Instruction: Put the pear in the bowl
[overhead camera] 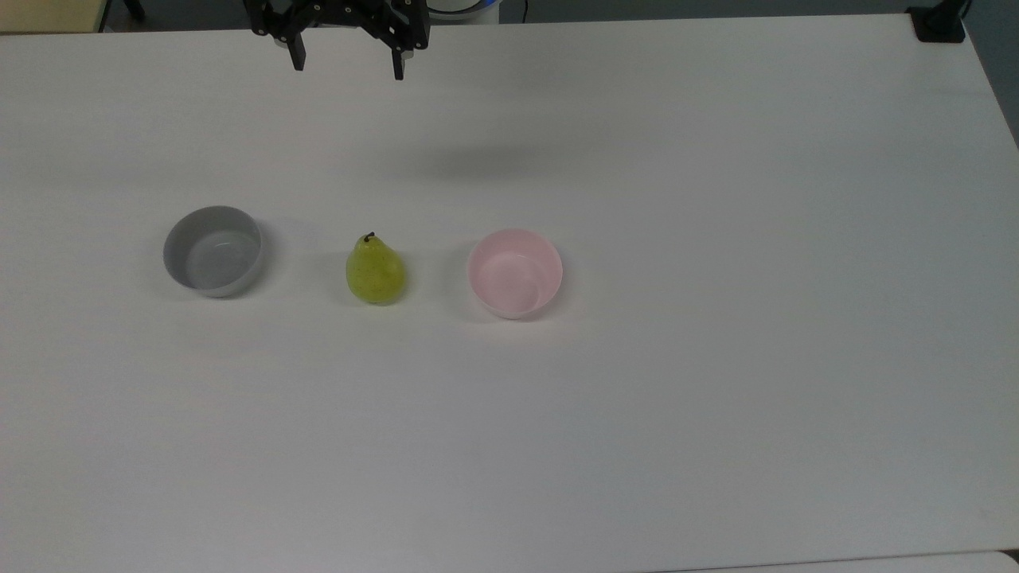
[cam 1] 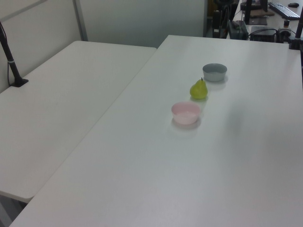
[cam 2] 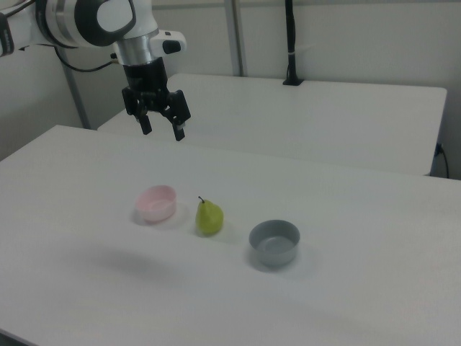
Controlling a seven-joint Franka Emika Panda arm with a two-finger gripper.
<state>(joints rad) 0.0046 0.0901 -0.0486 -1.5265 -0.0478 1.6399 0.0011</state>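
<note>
My claw wide open and empty, high above the surface, pear upright between pink bowl and grey bowl

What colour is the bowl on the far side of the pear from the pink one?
Grey, plain and unpatterned; the top view shows it best.
</note>
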